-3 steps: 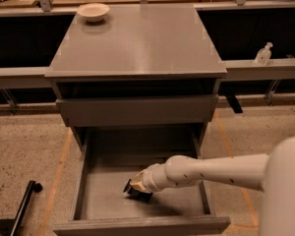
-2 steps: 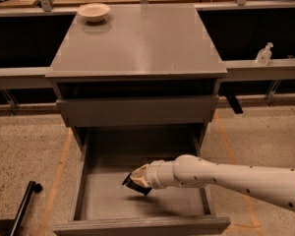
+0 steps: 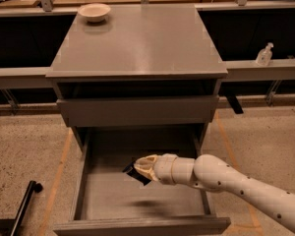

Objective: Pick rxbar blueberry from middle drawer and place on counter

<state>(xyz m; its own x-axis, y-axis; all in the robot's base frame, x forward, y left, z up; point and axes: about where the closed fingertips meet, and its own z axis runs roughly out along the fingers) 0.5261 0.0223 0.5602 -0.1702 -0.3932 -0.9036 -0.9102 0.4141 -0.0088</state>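
Black rod (image 3: 23, 203) on floor, far left. Pale bowl (image 3: 94, 11) on counter (image 3: 137, 43), back left corner. Below it, middle drawer (image 3: 113, 193) pulled out. rxbar blueberry (image 3: 130, 170) inside drawer, lifted off its floor, pinched in my gripper (image 3: 137, 167); claw clenched on bar's middle. Shadow on drawer floor beneath. My arm (image 3: 236, 181) reaches in from right. Clear bottle (image 3: 264, 54) on ledge (image 3: 285, 69), far right.

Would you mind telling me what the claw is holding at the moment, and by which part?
The claw, inside the open middle drawer, grips the rxbar blueberry around its middle; the ends of the dark wrapper poke out on either side of the fingertips.
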